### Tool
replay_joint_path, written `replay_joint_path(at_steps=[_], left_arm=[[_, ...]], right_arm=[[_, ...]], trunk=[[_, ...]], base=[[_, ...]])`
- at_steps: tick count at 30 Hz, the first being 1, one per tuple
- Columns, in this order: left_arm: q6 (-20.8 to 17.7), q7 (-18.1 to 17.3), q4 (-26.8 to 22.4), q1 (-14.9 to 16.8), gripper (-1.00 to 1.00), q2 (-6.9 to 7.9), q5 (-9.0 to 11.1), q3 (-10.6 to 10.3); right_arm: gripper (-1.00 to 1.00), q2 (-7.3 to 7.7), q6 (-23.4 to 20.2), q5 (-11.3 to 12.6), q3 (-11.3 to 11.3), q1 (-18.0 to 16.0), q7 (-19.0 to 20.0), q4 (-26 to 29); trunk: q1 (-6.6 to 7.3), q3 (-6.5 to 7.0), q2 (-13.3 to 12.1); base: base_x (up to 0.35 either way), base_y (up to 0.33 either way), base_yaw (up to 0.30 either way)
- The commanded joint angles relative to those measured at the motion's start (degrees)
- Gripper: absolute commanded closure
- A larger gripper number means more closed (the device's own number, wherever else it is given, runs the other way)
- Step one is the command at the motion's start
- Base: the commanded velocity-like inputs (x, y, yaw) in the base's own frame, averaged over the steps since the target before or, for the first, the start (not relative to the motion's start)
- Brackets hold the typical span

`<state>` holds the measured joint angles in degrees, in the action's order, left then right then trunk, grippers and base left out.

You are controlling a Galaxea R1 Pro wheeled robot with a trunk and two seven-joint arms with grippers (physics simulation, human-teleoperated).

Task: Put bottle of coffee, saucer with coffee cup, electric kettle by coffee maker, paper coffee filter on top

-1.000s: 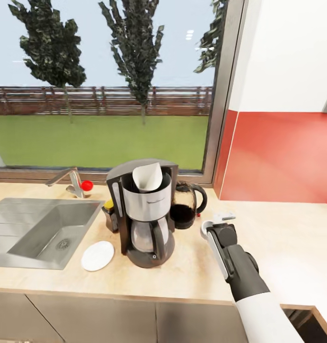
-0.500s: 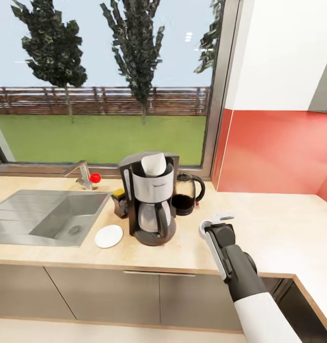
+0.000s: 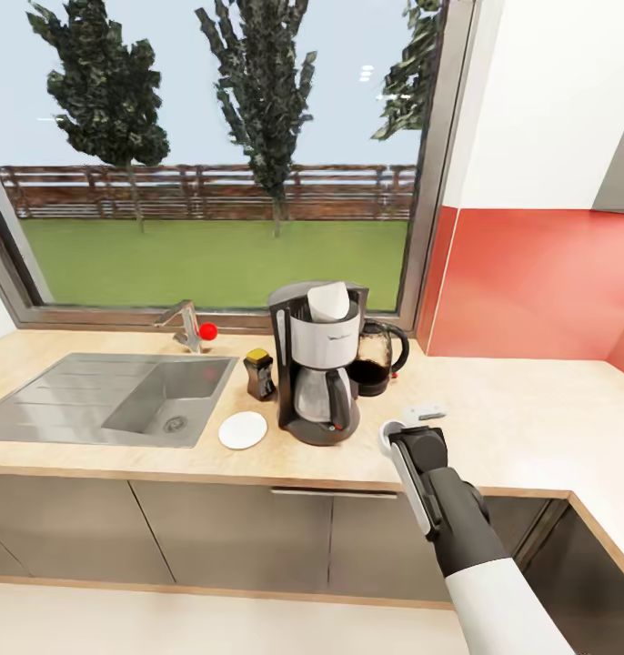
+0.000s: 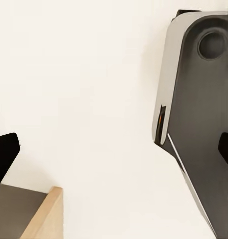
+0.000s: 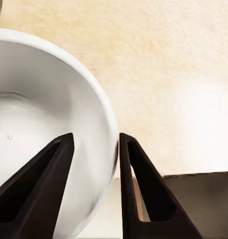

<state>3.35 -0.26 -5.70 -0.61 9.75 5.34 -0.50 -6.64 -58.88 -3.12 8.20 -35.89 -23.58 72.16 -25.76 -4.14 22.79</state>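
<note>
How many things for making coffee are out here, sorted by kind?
Coffee maker: 1
Paper filter: 1
Electric kettle: 1
Coffee bottle: 1
Saucer: 1
Coffee cup, in the right tool: 1
Total: 6

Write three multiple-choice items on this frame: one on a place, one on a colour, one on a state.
1. Where does the saucer lie?
A. In the sink
B. On the counter between sink and coffee maker
C. On the coffee maker

2. What colour is the wall panel right of the window?
A. Red
B. Blue
C. Green

3. What is the right claw doing?
A. Hanging open and empty
B. Gripping the kettle's handle
C. Pinching the coffee cup's rim

Key: 1 B, it rests beside the coffee maker; 2 A, the wall panel is red; 3 C, its fingers straddle the coffee cup wall.
</note>
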Motion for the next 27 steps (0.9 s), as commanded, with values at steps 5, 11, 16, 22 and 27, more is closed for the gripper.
replay_joint_path(at_steps=[5, 11, 16, 22, 27], left_arm=[[0.1, 0.0, -1.0, 0.4, -1.00, 0.01, 0.6, -0.1], [0.1, 0.0, -1.9, 0.5, -1.00, 0.01, 0.6, 0.0], [0.1, 0.0, -1.9, 0.5, -1.00, 0.01, 0.6, 0.0], [0.1, 0.0, -1.9, 0.5, -1.00, 0.01, 0.6, 0.0], [0.1, 0.0, -1.9, 0.5, -1.00, 0.01, 0.6, 0.0]], right_arm=[[1.00, 0.03, -0.4, -0.3, 0.1, -0.1, 0.1, 0.0], [1.00, 0.03, -0.4, -0.3, 0.1, -0.1, 0.1, 0.0], [1.00, 0.01, -0.4, -0.3, 0.1, -0.1, 0.1, 0.0], [1.00, -0.02, -0.4, -0.3, 0.1, -0.1, 0.1, 0.0], [1.00, -0.03, -0.4, -0.3, 0.1, -0.1, 0.1, 0.0]], trunk=[[-0.03, -0.12, 0.1], [-0.03, -0.12, 0.1], [-0.03, 0.01, 0.1], [-0.03, 0.29, 0.1], [-0.03, 0.54, 0.1]], base=[[-0.041, 0.038, 0.000], [-0.005, 0.005, -0.002], [-0.001, 0.001, -0.140], [-0.035, 0.136, -0.243], [-0.122, 0.266, -0.257]])
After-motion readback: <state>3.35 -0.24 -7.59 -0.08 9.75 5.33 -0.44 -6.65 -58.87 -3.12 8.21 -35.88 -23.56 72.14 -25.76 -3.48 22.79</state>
